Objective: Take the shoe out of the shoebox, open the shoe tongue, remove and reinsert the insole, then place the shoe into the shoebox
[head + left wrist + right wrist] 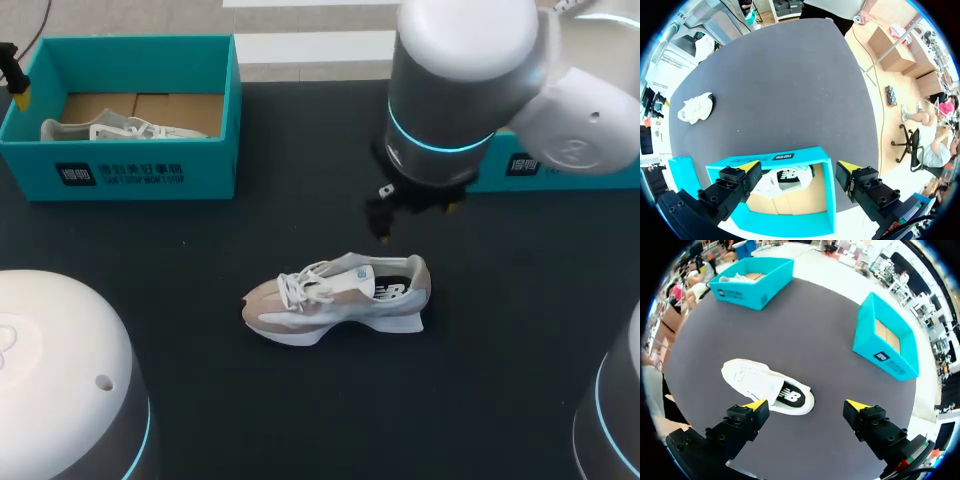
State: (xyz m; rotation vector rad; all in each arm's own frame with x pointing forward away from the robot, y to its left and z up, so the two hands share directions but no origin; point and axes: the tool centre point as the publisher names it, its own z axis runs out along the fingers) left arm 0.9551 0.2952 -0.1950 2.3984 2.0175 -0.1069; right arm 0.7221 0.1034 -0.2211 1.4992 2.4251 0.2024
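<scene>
Shoe (335,298) out on worktop (520,330). Right hand (807,407) spread near its heel: lower, pinch only the tongue (347,272), pull up gently. Left hand (799,166) also spread.

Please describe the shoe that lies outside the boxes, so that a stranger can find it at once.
On the black table, look near the middle, away from the two teal cardboard shoeboxes. A beige and white lace-up sneaker stands there on its sole. Unlike the similar pale sneaker inside the left shoebox, it rests on the bare tabletop.
</scene>
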